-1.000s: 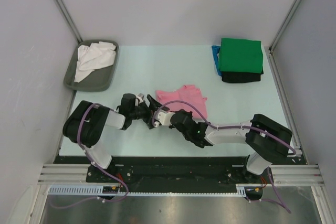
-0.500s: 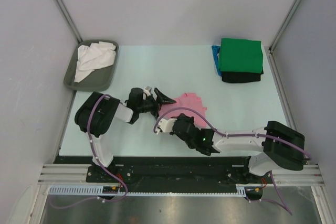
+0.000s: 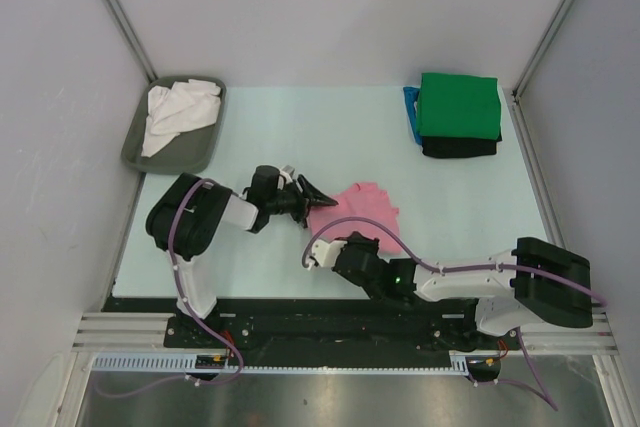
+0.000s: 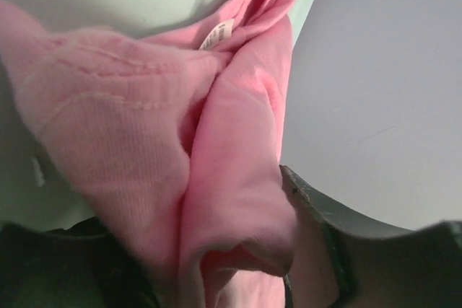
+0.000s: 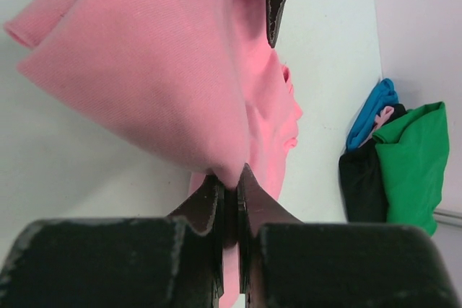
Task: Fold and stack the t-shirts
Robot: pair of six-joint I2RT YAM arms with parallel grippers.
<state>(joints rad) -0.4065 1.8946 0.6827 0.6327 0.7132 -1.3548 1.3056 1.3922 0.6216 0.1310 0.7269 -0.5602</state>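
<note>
Right gripper [image 5: 229, 178]: pinched fully closed on an edge of the pink soft-knit t-shirt [image 3: 365, 205], cloth draping limp from the pinch over the pale table [image 3: 300, 127]. Left gripper [image 3: 313, 194]: jaws parted around a thick bunched fold, seam and label showing; clamped or not, cannot tell. Judged mid-fold on pink. Far right, done: flat square green t-shirt [image 3: 458, 105] atop black t-shirt [image 3: 458, 147], blue t-shirt [image 3: 411, 112] peeking beside. Far left, not yet folded: crumpled white t-shirt [image 3: 180, 107] in grey rounded plastic tray [image 3: 190, 154].
</note>
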